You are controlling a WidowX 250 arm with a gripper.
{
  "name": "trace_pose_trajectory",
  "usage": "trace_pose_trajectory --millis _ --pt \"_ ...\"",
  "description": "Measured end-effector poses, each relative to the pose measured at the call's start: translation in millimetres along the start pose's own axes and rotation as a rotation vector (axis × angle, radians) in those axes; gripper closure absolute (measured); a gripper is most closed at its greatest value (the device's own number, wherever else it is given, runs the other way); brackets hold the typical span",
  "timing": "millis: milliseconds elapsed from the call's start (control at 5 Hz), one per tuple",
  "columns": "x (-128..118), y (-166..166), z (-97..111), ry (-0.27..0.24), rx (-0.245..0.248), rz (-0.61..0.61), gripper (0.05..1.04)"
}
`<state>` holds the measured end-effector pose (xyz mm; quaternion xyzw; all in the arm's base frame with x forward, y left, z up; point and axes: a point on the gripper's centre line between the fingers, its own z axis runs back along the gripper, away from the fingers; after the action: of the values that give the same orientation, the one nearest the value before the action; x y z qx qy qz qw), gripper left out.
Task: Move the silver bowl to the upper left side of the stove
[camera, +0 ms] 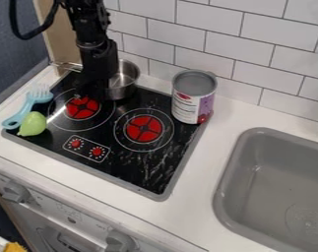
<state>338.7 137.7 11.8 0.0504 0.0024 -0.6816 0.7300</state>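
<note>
**Silver bowl [125, 79] sitting just right of the jaws**

The bowl is resting at the back of the stove [131, 160], its left side disappearing behind the black arm [99, 56]. The jaws are hanging low, blending into the dark surface; whether they are spreading or pinching, I cannot tell. The upper-left target is probably calling for a short leftward shift.

I get 1 fixed cam, up high on the stove front [56, 209] side, looking down at a slant twd the tiled backsplash [207, 47]. Mid-range, approx.: whole cooktop [144, 170] fits, sink [263, 182] cut off at R edge.
</note>
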Motion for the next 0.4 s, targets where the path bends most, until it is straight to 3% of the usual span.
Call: trace_pose_trajectory --millis 200,400 --pt "7 -5 -4 -0.021 -0.001 -0.087 0.782" --pt "11 -5 8 -0.028 0.028 -0.130 0.489"
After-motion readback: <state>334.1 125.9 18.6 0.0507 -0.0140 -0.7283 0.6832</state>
